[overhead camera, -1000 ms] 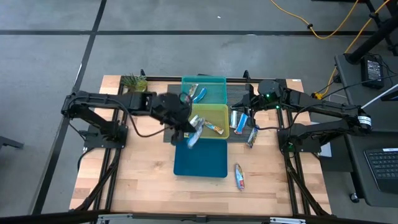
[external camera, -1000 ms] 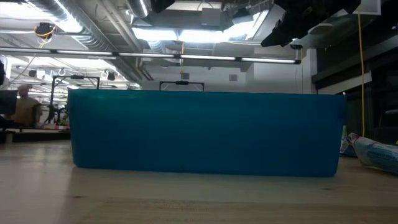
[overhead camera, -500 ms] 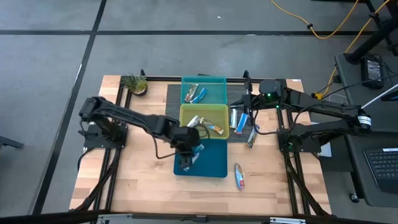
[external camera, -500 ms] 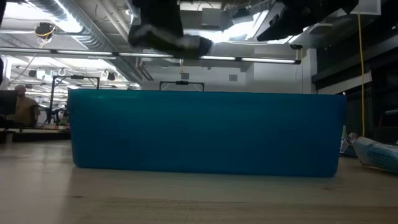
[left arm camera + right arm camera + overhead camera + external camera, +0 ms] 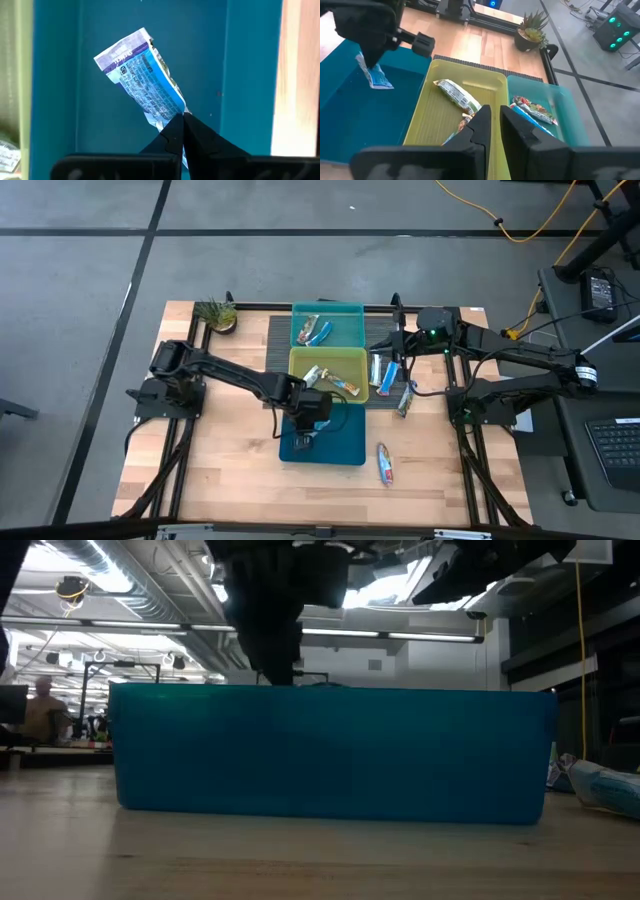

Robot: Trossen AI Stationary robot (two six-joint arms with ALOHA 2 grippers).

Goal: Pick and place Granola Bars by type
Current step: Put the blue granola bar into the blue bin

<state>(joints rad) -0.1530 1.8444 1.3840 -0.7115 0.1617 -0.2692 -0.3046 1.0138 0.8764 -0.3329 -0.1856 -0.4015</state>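
My left gripper (image 5: 306, 430) reaches down into the blue bin (image 5: 345, 448), shut on a blue-and-white granola bar (image 5: 145, 80), which also shows in the right wrist view (image 5: 374, 76). The yellow-green bin (image 5: 355, 360) holds a white-silver bar (image 5: 456, 95) and an orange-marked one (image 5: 345, 386). Two bars lie in the teal bin (image 5: 350, 320). More bars rest flat on the dark mat (image 5: 386, 370), at the mat's edge (image 5: 405, 398) and on the wood (image 5: 385, 463). My right gripper (image 5: 495, 120) waits over the mat at the table's far right, slightly open, holding nothing. My left gripper pinches the bar by one crimped end (image 5: 167, 116) between its two fingertips (image 5: 192, 127), coming from above and pointing down. The bar hangs below the fingers, tilted, inside the blue bin. Whether its lower end (image 5: 382, 84) touches the bin floor cannot be told.
The three bins stand in a row from far to near along the table's middle. A small potted plant (image 5: 215, 312) sits at the far left corner. In the low view the blue bin's wall (image 5: 330, 755) fills the middle of the picture. Bare wood lies left and near.
My left gripper, shut on the bar, has travelled from the yellow-green bin's left side toward the table's near edge and dropped into the blue bin. The bar went with it and now hangs inside that bin. The right arm has kept still.
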